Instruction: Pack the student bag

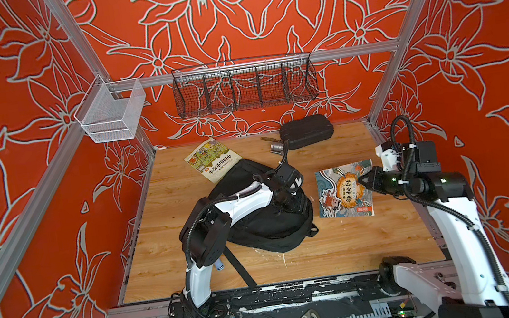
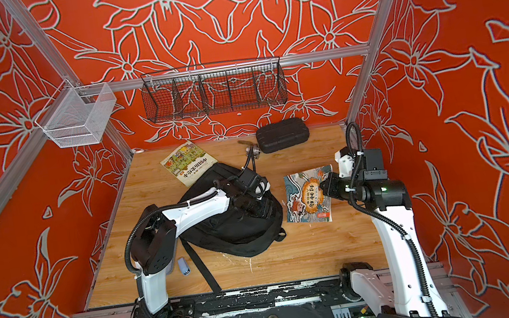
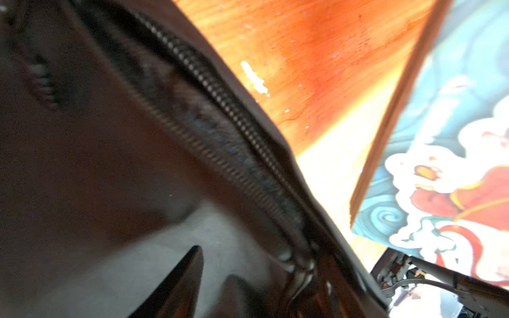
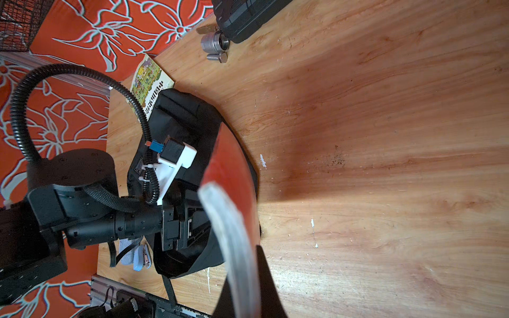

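The student bag (image 1: 266, 229) (image 2: 233, 237), a soft black backpack, lies flat in the middle of the wooden table. My left gripper (image 1: 290, 197) (image 2: 259, 204) hovers low over its right side, jaws apart. In the left wrist view this gripper (image 3: 253, 272) straddles black fabric beside the bag's zip (image 3: 220, 132), whose tooth rows stand parted. My right gripper (image 1: 363, 181) (image 2: 323, 187) is shut on the right edge of a blue illustrated book (image 1: 340, 198) (image 2: 303, 200), tilting that edge up off the table. In the right wrist view the book's page edge (image 4: 228, 234) runs between the gripper (image 4: 243, 269) fingers.
A second, yellowish book (image 1: 213, 160) lies behind the bag, partly under its top. A black hard case (image 1: 306, 131) and metal fittings (image 1: 275, 148) sit at the back. A small blue object (image 2: 183, 266) lies by the left arm's base. Wire baskets (image 1: 245, 88) (image 1: 112, 115) hang above.
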{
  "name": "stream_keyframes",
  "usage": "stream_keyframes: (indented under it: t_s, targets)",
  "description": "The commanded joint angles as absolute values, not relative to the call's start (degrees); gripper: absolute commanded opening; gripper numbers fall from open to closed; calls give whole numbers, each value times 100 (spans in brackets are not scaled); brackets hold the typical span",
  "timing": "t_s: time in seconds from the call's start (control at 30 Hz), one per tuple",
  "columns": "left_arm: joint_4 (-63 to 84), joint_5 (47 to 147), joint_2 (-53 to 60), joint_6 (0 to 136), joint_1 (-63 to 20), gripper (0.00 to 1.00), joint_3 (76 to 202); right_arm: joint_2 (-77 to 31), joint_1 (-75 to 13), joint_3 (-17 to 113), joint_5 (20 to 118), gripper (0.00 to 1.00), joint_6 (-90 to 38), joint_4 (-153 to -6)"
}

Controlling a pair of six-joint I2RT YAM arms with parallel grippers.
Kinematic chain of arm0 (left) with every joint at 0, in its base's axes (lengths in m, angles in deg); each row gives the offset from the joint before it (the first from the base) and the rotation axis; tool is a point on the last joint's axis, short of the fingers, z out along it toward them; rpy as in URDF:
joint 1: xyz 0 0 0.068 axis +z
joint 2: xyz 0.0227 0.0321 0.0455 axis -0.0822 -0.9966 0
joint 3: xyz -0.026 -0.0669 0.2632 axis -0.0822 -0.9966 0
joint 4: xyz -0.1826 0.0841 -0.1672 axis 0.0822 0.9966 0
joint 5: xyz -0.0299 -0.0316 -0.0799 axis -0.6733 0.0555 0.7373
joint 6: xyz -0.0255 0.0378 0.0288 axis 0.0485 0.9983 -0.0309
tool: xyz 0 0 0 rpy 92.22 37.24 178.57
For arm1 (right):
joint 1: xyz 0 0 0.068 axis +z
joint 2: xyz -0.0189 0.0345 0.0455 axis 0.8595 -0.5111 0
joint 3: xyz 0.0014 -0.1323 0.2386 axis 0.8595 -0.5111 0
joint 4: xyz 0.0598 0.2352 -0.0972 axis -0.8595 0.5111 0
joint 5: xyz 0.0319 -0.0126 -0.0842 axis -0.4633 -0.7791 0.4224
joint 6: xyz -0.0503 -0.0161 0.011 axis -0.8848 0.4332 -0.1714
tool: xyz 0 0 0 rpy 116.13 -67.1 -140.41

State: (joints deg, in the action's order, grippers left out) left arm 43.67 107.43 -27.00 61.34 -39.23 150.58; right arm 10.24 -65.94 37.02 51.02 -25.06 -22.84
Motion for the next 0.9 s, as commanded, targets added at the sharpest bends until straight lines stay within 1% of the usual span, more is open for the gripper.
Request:
stream_keyframes:
  t_s: [0.0,0.07,0.13,0.37,0.53,0.73,0.77,0.8,0.83,0.87]
  targets:
    - [4474,10656,-2180,6027,-3951,66,14701,1073,-6550,3683,5168,0,-2617,-2203]
    - [4498,10595,-1968,6052,-3946,66,14557,1072,-6550,3648,5156,0,-2622,-2242]
    - [4431,10674,-1929,6059,-3948,69,14542,1026,-6550,3645,5120,0,-2632,-2285]
    - [4030,11448,-2719,5923,-3959,72,15007,884,-6552,3630,4991,0,-2635,-2408]
    - [4458,11108,-3179,5975,-3958,72,15239,963,-6550,3573,5018,0,-2635,-2405]
    - [4481,10765,-3430,5946,-3961,71,15289,1006,-6550,3476,4891,0,-2566,-2529]
    - [4438,10766,-3464,5928,-3963,70,15314,1021,-6539,3441,4854,0,-2556,-2567]
    - [4453,10769,-3521,5919,-3962,65,15376,1030,-6543,3413,4820,0,-2541,-2595]
    - [4546,10750,-3588,5943,-3959,56,15497,1048,-6542,3393,4803,0,-2530,-2614]
    - [4677,10661,-3626,5947,-3959,43,15591,1067,-6541,3392,4754,0,-2544,-2630]
